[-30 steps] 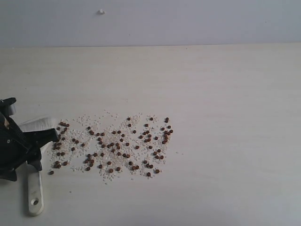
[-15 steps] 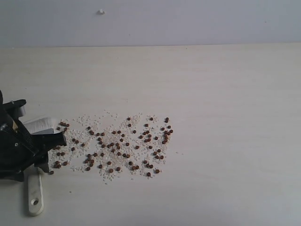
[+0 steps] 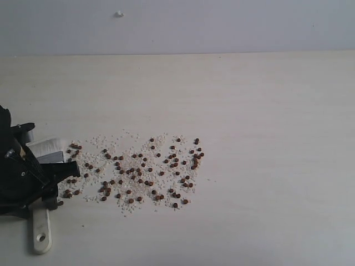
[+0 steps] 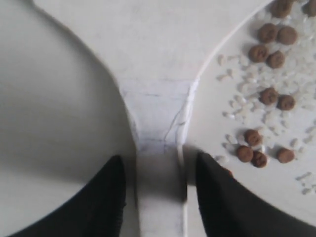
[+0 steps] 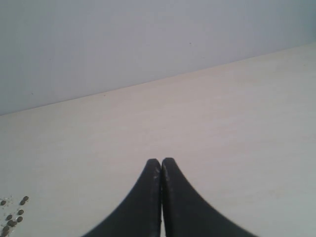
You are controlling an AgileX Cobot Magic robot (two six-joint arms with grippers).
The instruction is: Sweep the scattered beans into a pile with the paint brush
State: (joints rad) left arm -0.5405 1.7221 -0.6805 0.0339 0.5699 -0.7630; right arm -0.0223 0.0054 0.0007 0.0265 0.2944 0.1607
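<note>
In the exterior view, the left pincer (image 3: 40, 200) has eased down over the paint brush (image 3: 41, 233) near the left edge of the table (image 3: 266, 166). The beans (image 3: 138, 172) beside it lie scattered as before, so we judge sweeping hasn't begun.

In the left wrist view, we see its fingers (image 4: 106, 202) half-spread, straddling the handle with slivers of gap on either side.

In the right wrist view, the right pincer (image 5: 161, 197) is pressed closed and empty.
</note>
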